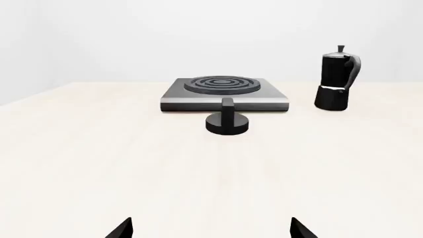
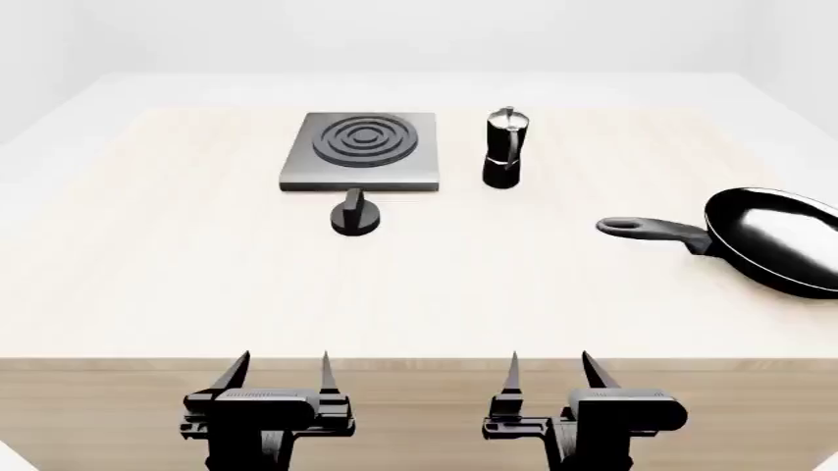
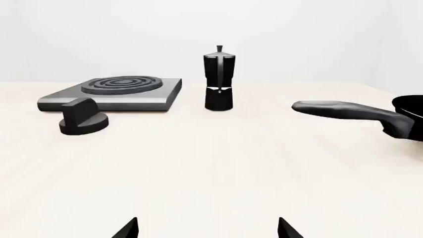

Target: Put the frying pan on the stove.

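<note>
Here the round glossy black frying pan (image 2: 783, 238) lies at the pale table's (image 2: 196, 275) right edge, its long handle pointing left toward the square grey stove (image 2: 361, 149), while left gripper (image 2: 281, 375) and right gripper (image 2: 550, 373) gape wide, empty.

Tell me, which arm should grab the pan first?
Probably the right. The frying pan lies on the table's right side, its handle pointing toward the middle, nearer the open right gripper than the left gripper.

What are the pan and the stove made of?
The pan looks like glossy black metal, since its inside shines with a bright reflection. The stove seems to be dull grey metal with dark raised rings. These are renders, so that is a guess.
</note>
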Robot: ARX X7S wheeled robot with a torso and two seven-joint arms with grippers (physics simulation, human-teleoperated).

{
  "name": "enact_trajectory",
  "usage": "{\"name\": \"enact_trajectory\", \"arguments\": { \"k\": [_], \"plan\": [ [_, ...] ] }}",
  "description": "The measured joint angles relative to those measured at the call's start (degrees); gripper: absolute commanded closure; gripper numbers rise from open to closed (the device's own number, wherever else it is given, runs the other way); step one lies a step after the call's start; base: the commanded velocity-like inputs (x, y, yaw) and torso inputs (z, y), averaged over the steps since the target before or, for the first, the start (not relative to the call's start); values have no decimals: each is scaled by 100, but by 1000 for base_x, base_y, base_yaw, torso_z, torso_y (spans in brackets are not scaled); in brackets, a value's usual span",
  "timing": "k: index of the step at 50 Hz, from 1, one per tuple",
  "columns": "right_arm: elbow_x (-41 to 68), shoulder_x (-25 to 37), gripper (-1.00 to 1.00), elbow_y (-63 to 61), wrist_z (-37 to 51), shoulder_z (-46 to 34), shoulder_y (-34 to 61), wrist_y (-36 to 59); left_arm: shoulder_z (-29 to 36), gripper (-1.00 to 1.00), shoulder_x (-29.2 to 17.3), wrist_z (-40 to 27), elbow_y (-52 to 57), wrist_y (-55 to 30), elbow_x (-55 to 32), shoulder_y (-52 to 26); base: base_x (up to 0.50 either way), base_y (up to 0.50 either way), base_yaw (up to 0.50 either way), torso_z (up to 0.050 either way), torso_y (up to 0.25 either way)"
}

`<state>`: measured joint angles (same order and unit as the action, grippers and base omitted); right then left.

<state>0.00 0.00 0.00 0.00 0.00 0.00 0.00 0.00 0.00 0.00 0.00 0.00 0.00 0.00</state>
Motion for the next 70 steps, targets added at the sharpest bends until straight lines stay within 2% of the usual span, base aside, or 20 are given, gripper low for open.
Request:
{"name": "enact_trajectory", "arguments": {
  "k": [25, 43, 70],
  "plan": [
    [467, 355, -100, -1588, 231, -384, -602, 433, 295, -100, -368, -387, 1275, -161, -117, 501, 65, 0, 0, 0, 0],
    [575, 562, -100, -2231, 404, -536, -769, 542, 381, -100, -583, -503, 1889, -272, -316, 765, 391, 0, 0, 0, 0],
    [703, 745, -100, -2498, 612, -707, -770, 559, 492, -100, -778, -675, 1987, -280, -493, 800, 426, 0, 0, 0, 0]
  ]
}}
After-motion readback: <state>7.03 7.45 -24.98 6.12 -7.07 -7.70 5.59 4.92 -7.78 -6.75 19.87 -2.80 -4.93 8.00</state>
